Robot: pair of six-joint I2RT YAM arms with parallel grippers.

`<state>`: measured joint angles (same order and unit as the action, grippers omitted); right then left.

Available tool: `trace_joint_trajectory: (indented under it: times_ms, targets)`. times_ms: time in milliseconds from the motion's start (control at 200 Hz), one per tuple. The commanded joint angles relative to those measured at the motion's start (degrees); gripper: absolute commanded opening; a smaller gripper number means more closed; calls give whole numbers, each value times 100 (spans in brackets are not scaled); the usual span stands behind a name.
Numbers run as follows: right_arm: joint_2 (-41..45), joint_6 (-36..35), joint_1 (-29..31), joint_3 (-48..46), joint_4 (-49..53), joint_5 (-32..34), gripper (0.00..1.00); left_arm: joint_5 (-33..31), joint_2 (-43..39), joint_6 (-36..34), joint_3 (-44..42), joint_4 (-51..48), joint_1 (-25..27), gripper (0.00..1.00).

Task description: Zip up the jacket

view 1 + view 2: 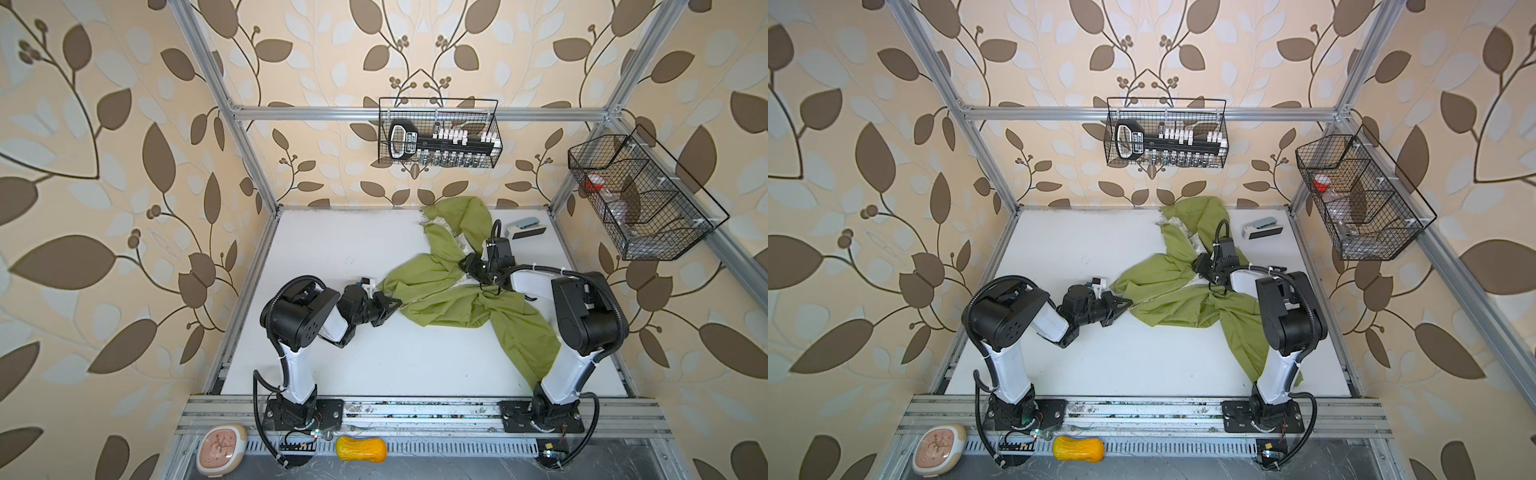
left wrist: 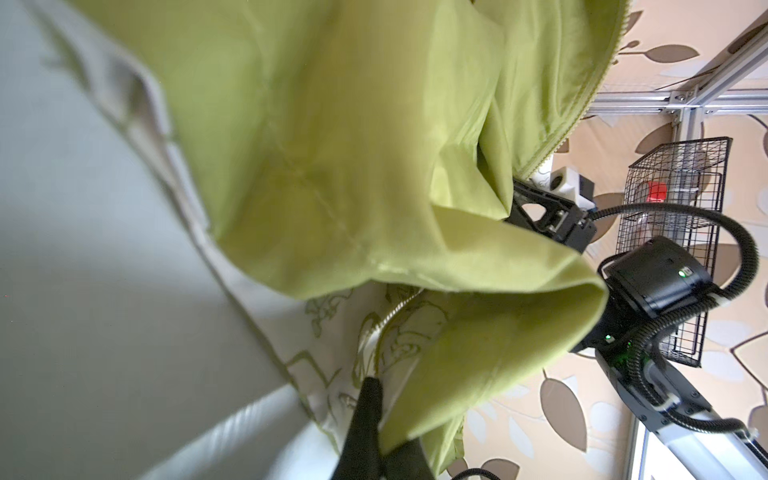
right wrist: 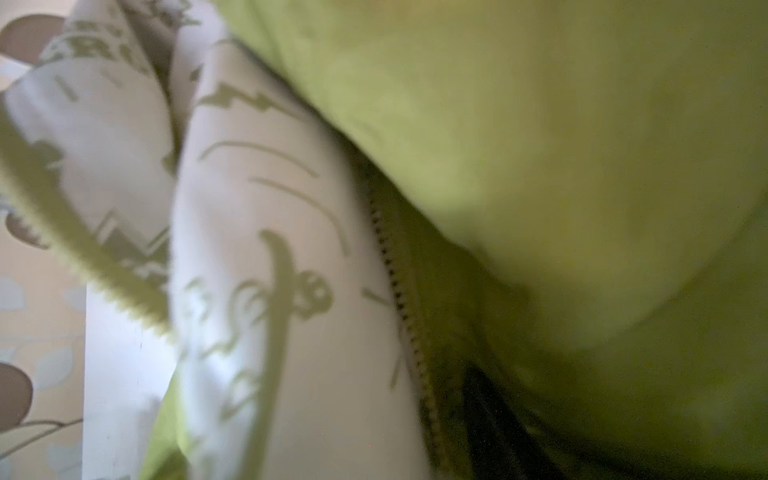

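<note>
Left fingers (image 2: 365,411) clamp the jacket (image 1: 436,293) hem; right fingers (image 2: 521,195), buried in folds, cannot be judged.

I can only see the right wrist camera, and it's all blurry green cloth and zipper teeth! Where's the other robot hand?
Observer: In both top views the left gripper is shut on the jacket, at its edge toward the left of the view.
Operator: Is the jacket lying flat?
Observer: No. It lies bunched and twisted on the table, and one sleeve trails toward the front right.
Operator: Is anything else on the table?
Observer: Yes, a small pale-blue and black tool lies near the back right corner, apart from the jacket.
</note>
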<state>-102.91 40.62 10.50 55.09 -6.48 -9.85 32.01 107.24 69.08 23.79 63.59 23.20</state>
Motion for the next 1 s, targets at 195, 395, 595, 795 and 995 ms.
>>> trace_joint_trajectory:
  times_ms: [195,395,595,795,995]
  targets:
    - [1317,-426,521,-261,534,443,67,-205,-206,-262,-169,-262,-22,0]
    - [1904,-781,1447,-242,1372,1388,67,-370,-144,-193,-333,-116,-26,0]
    - [2387,-477,1984,-336,2017,2430,74,-493,-167,-191,-413,-154,-26,0]
    - [3193,-607,1885,-1179,1470,2032,78,-610,-332,-340,-513,-459,-26,0]
    - [3275,-907,2544,-1291,1307,2022,60,-771,-733,-536,-593,-972,-26,0]
